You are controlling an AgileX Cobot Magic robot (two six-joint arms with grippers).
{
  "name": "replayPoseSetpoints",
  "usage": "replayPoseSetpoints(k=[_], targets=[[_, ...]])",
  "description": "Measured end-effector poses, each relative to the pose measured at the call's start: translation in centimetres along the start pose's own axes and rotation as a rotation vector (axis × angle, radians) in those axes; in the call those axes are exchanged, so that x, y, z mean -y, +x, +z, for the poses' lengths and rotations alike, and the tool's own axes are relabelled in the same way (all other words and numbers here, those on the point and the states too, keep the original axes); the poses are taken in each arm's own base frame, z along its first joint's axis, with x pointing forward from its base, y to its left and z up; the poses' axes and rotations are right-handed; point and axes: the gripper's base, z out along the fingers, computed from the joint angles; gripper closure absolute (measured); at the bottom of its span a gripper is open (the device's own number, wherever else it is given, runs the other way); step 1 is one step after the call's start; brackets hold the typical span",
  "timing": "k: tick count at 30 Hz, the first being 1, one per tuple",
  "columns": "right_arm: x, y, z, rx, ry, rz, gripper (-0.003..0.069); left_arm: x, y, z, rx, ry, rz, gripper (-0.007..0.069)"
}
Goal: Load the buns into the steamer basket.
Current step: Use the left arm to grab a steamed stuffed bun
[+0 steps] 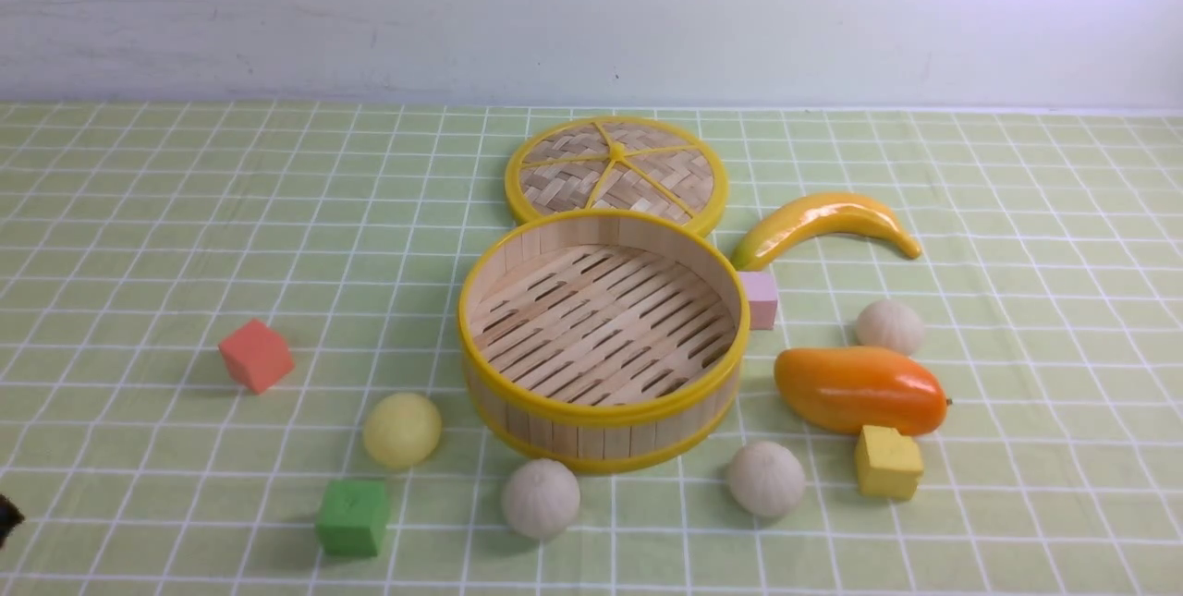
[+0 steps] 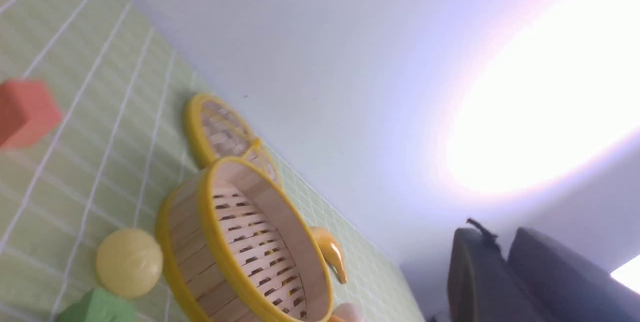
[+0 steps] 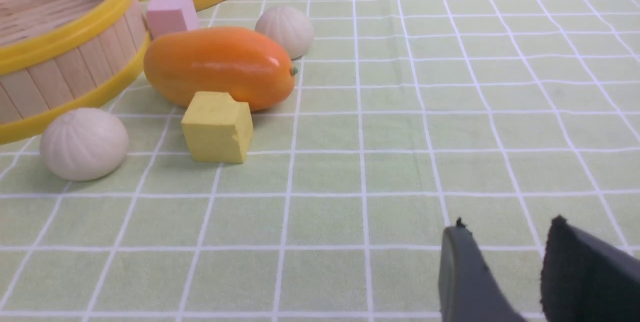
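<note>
Presently 4 buns sit around the steamer basket, outside it.

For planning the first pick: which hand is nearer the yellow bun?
Left. The left hand and the yellow bun are left of the steamer basket; the right hand is right of it, near the yellow cube.
</note>
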Motion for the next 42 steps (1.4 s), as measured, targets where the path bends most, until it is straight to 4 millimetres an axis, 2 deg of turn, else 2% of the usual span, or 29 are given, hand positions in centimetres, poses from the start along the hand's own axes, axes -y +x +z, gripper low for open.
replayPoseSetpoints(k=[2, 3, 5, 9, 11, 13, 15, 17, 18, 19, 22, 24, 29, 35, 38, 40, 42], targets=[[0.0, 0.0, 0.0, 0.0, 0.0, 0.0, 0.042, 1.6, -0.9, 0.7, -0.093, -0.02, 0.057, 0.0629], [0.0, 0.0, 0.0, 0.0, 0.0, 0.0, 0.042, 2.7, -1.4, 1.9, -0.231, -0.067, 0.085, 0.0638], [0.0, 0.0, 0.0, 0.0, 0.0, 0.0, 0.042, 3.1, -1.6, 3.6, -0.389, -0.142, 0.124, 0.0638], [0.0, 0.0, 0.0, 0.0, 0.0, 0.0, 0.042, 2.0, -2.0, 8.5, -0.768, -0.353, 0.245, 0.0638], [0.0, 0.0, 0.0, 0.0, 0.0, 0.0, 0.042, 0.9, -2.3, 10.9, -0.891, -0.44, 0.299, 0.0638], [0.0, 0.0, 0.0, 0.0, 0.0, 0.0, 0.042, -0.6, -2.5, 14.2, -0.973, -0.51, 0.342, 0.0638], [0.0, 0.0, 0.0, 0.0, 0.0, 0.0, 0.042, -2.3, -1.7, 17.0, -1.044, -0.553, 0.352, 0.0638], [0.0, 0.0, 0.0, 0.0, 0.0, 0.0, 0.042, -3.2, -0.4, 19.2, -1.116, -0.559, 0.373, 0.0638], [0.0, 0.0, 0.0, 0.0, 0.0, 0.0, 0.042, -3.1, -0.3, 19.5, -1.12, -0.554, 0.379, 0.0638], [0.0, 0.0, 0.0, 0.0, 0.0, 0.0, 0.042, -3.2, 1.3, 21.1, -1.184, -0.535, 0.403, 0.0638], [0.0, 0.0, 0.0, 0.0, 0.0, 0.0, 0.042, -1.5, 3.9, 23.9, -1.251, -0.488, 0.503, 0.0638], [0.0, 0.0, 0.0, 0.0, 0.0, 0.0, 0.042, -0.9, 4.2, 25.5, -1.239, -0.511, 0.536, 0.0638], [0.0, 0.0, 0.0, 0.0, 0.0, 0.0, 0.042, -1.6, 4.1, 28.1, -1.21, -0.57, 0.618, 0.0638], [0.0, 0.0, 0.0, 0.0, 0.0, 0.0, 0.042, -3.8, 5.9, 29.8, -1.256, -0.598, 0.632, 0.063], [0.0, 0.0, 0.0, 0.0, 0.0, 0.0, 0.042, -5.6, 6.3, 30.5, -1.267, -0.619, 0.627, 0.0567], [0.0, 0.0, 0.0, 0.0, 0.0, 0.0, 0.042, -5.9, 6.3, 30.7, -1.257, -0.619, 0.626, 0.0535], [0.0, 0.0, 0.0, 0.0, 0.0, 0.0, 0.042, -6.1, 6.3, 31.1, -1.228, -0.604, 0.61, 0.0466]])
